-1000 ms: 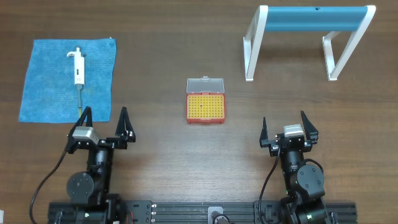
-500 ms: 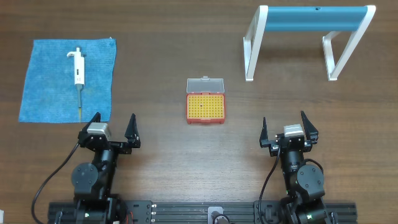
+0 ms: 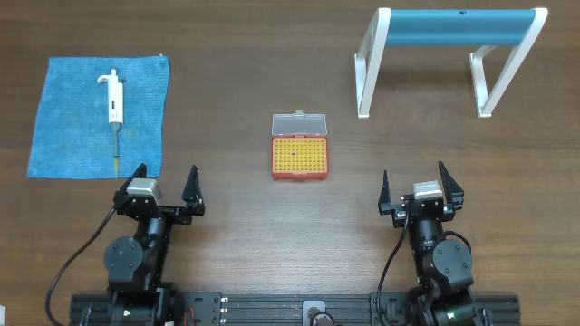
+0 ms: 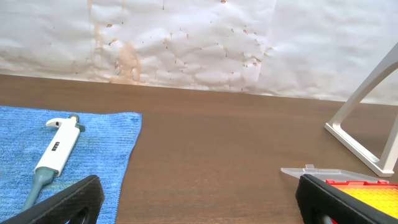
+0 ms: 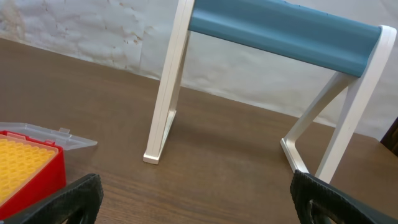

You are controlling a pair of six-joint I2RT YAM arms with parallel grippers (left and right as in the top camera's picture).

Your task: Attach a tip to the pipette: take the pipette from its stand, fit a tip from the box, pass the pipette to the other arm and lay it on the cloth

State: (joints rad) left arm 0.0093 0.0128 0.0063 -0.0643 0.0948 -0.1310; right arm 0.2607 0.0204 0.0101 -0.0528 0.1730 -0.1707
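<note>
The white pipette [image 3: 113, 104] lies on the blue cloth [image 3: 63, 136] at the far left, its tip end toward the near side; it also shows in the left wrist view as the pipette [image 4: 57, 149] on the cloth [image 4: 106, 143]. The red tip box [image 3: 300, 156] with yellow insert and open clear lid sits mid-table, seen too as the tip box [image 4: 367, 190] and the tip box [image 5: 25, 165]. The blue and white stand [image 3: 453, 45] is at the far right. My left gripper [image 3: 163, 181] is open near its base, just before the cloth. My right gripper [image 3: 419, 186] is open near its base.
The stand [image 5: 273, 37] has white legs and a blue top bar. A pale papered wall [image 4: 199, 43] backs the dark wooden table [image 3: 245, 81]. Bare wood lies between the cloth, the box and the stand.
A second ago my left gripper was nearer the cloth's corner; it has drawn back and slightly right toward its base, and has held still for the last half second. The right arm has not moved.
</note>
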